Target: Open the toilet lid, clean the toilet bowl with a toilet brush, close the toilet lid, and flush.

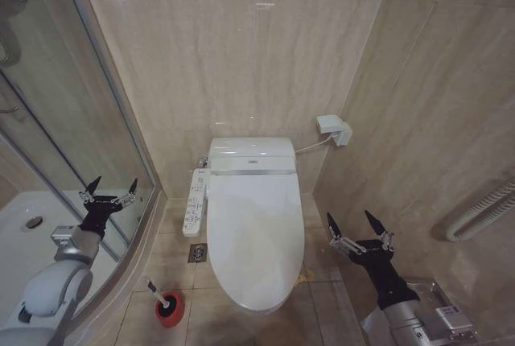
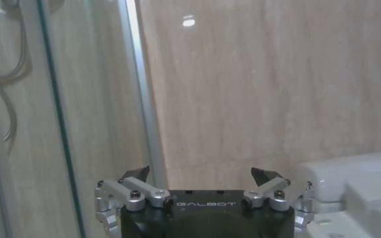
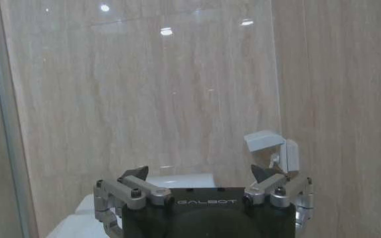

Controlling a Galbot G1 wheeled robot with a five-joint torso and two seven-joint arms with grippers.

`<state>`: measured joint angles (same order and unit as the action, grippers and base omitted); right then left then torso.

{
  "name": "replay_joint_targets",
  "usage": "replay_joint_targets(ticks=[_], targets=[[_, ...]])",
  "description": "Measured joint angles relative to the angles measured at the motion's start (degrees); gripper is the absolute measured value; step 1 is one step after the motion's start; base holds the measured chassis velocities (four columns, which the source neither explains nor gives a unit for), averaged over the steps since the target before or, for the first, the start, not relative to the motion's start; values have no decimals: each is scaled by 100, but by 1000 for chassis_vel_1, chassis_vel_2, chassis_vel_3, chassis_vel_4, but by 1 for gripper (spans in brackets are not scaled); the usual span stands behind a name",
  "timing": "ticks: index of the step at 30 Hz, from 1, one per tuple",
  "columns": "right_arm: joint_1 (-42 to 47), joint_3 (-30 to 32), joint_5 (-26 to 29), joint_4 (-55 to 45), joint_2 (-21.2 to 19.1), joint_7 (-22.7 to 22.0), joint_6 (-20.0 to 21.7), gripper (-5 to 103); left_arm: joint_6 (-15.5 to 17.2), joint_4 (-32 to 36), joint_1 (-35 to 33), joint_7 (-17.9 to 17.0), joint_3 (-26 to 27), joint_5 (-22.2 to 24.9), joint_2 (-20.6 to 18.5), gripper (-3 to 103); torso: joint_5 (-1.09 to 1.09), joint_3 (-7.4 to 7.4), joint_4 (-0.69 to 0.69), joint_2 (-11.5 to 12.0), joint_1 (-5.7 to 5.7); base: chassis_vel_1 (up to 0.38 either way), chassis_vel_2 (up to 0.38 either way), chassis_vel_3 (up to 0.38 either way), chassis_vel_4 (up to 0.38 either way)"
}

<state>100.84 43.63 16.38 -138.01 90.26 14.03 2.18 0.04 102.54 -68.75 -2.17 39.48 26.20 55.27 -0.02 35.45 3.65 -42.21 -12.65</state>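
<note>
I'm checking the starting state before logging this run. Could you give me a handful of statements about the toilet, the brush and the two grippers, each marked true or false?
1. The toilet lid is closed over the bowl. True.
2. The toilet brush is held in the right gripper. False: it stands in its red holder on the floor, on the toilet's left side, with nothing touching it.
3. The left gripper is open and holds nothing. True: it hovers by the shower glass.
4. The right gripper rests on the lid. False: it is open, in the air to the right of the toilet, apart from it.
5. The button panel is on the toilet's right side. False: it runs along the left side.
</note>
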Motion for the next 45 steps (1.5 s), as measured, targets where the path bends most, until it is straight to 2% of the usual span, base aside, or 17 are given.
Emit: replay_joint_targets(ticks=[6,7,8,11,14,15,18,21,22,29,30,37,38,42,45], targets=[[0,0,0,0,0,0,0,100,-60,-1003,947,105,-358,35,-171,100,2,0,1,0,0,0,0,0,0],[0,0,0,0,0,0,0,100,-60,-1003,947,105,-358,35,-171,100,2,0,1,0,0,0,0,0,0],[0,0,0,0,0,1,0,100,-95,-1157,1117,140,-461,38,-179,97,1,0,1,0,0,0,0,0,0],[0,-1,0,0,0,2,0,100,-339,-1659,1627,280,-891,155,-197,97,2,0,1,0,-1,0,0,0,0],[0,0,0,0,-1,1,0,100,-436,-1931,1877,352,-1129,168,-200,97,1,0,2,0,0,0,0,0,0],[0,0,0,0,0,1,0,100,-507,-2102,2019,406,-1272,153,-193,85,2,0,2,0,-1,0,0,0,0],[0,0,0,0,0,2,0,100,-610,-2329,2208,494,-1456,96,-149,85,1,0,-1,0,-1,0,0,0,0],[0,-1,0,0,0,1,0,100,-909,-2699,2544,717,-1685,22,-34,85,1,0,1,0,-1,0,0,0,0],[0,0,0,0,0,1,0,100,-1033,-2803,2642,810,-1733,11,3,60,2,0,1,0,0,0,0,0,0],[0,0,0,0,0,1,0,100,-1350,-3120,2938,986,-1807,-312,137,60,2,0,1,0,0,0,0,0,0],[0,0,0,0,0,1,0,100,-1409,-3188,2985,1020,-1813,-375,144,32,2,0,1,0,0,0,0,0,0],[0,0,0,0,0,1,0,100,-1556,-3338,3120,1192,-1862,-508,87,32,2,0,1,0,0,0,0,0,0],[0,0,0,0,0,1,0,100,-1617,-3398,3158,1290,-1887,-513,53,6,2,0,1,0,0,0,0,0,0],[0,0,0,0,0,1,0,100,-1789,-3558,3246,1570,-1980,-525,-18,6,1,-1,1,0,0,0,0,0,0],[0,0,0,0,0,1,0,100,-1840,-3614,3295,1642,-2053,-528,-43,6,2,-1,0,0,1,0,0,0,0]])
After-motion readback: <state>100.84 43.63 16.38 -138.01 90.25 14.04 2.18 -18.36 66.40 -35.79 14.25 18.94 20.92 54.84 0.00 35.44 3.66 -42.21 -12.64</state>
